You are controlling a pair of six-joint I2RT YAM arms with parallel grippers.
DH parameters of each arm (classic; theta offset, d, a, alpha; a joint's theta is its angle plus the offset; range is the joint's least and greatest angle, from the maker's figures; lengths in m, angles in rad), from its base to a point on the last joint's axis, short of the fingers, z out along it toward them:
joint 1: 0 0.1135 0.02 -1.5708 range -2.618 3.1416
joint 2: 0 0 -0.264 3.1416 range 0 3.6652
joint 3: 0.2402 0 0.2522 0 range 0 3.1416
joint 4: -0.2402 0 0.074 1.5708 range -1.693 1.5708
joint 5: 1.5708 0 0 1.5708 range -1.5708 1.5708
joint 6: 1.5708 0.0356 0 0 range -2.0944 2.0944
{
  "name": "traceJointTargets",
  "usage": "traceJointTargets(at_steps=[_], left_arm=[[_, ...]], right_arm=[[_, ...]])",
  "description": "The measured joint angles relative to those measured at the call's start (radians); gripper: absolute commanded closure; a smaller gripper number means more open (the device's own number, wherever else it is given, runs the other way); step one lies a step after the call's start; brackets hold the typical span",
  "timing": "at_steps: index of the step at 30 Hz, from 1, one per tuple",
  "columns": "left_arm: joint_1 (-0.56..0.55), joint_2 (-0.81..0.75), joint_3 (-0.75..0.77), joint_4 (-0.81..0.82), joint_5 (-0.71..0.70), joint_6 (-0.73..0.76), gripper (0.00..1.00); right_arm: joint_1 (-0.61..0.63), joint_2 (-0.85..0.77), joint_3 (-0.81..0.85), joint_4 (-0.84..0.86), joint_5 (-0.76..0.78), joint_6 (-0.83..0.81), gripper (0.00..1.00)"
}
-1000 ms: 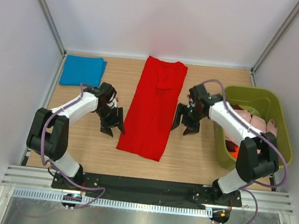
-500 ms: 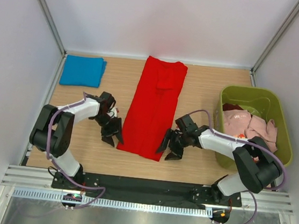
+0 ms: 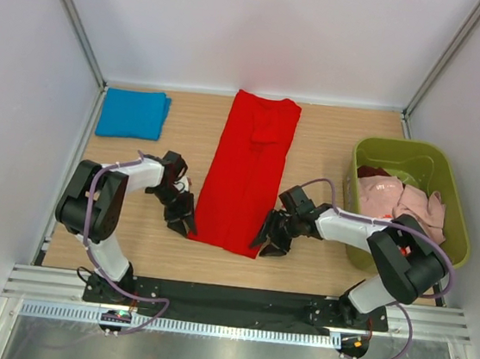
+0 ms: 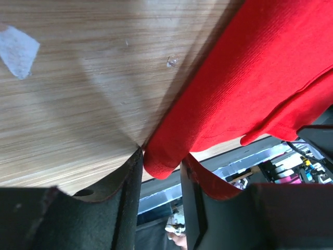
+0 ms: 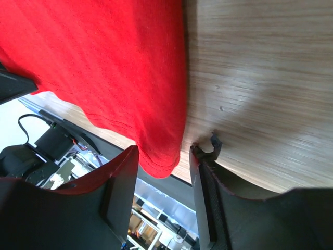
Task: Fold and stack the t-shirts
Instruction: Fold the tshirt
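Note:
A bright red t-shirt (image 3: 248, 172), folded into a long strip, lies down the middle of the table. My left gripper (image 3: 182, 217) is low at its near left corner. In the left wrist view that red corner (image 4: 162, 165) sits between my parted fingers (image 4: 130, 177), one tip on the wood. My right gripper (image 3: 266, 238) is at the near right corner. In the right wrist view the red corner (image 5: 161, 161) hangs between the parted fingers (image 5: 200, 172), with a gap on the right side. A folded blue t-shirt (image 3: 132, 113) lies at the far left.
An olive-green bin (image 3: 457, 213) stands at the right edge with pale pink shirts (image 3: 398, 199) and some orange cloth heaped inside. White walls close the back and sides. A black rail runs along the table's near edge.
Both grippers came down toward me along the red shirt's sides and now sit at its near corners. Their fingers are closer together than before. The shirt has not moved.

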State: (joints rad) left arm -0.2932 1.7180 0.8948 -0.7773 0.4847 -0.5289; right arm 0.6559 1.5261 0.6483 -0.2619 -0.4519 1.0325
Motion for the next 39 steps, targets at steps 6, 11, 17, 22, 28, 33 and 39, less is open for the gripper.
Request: traceJointTargets(at_steps=[6, 11, 17, 22, 28, 33, 39], left_arm=[[0.000, 0.002, -0.004, 0.016, 0.002, -0.013, 0.81], [0.000, 0.001, -0.025, 0.030, 0.015, -0.024, 1.00], [-0.014, -0.043, -0.075, 0.036, 0.022, -0.073, 1.00], [-0.051, -0.127, -0.130, 0.025, 0.023, -0.127, 1.00], [-0.114, -0.264, -0.127, -0.029, 0.021, -0.196, 1.00], [-0.117, -0.220, 0.126, -0.105, -0.005, -0.199, 0.99], [-0.098, 0.027, 0.501, -0.129, -0.026, -0.179, 1.00]], right_arm=[[0.004, 0.013, -0.025, 0.037, -0.017, 0.008, 0.77], [0.005, 0.013, -0.035, 0.024, -0.011, -0.011, 0.99], [0.006, -0.017, -0.039, -0.037, 0.000, -0.060, 0.99], [0.006, -0.090, -0.078, -0.100, 0.003, -0.071, 0.99], [-0.002, -0.234, -0.068, -0.246, 0.019, -0.092, 0.99], [-0.121, -0.200, 0.098, -0.353, 0.037, -0.162, 0.99], [-0.287, 0.041, 0.425, -0.415, 0.042, -0.288, 0.99]])
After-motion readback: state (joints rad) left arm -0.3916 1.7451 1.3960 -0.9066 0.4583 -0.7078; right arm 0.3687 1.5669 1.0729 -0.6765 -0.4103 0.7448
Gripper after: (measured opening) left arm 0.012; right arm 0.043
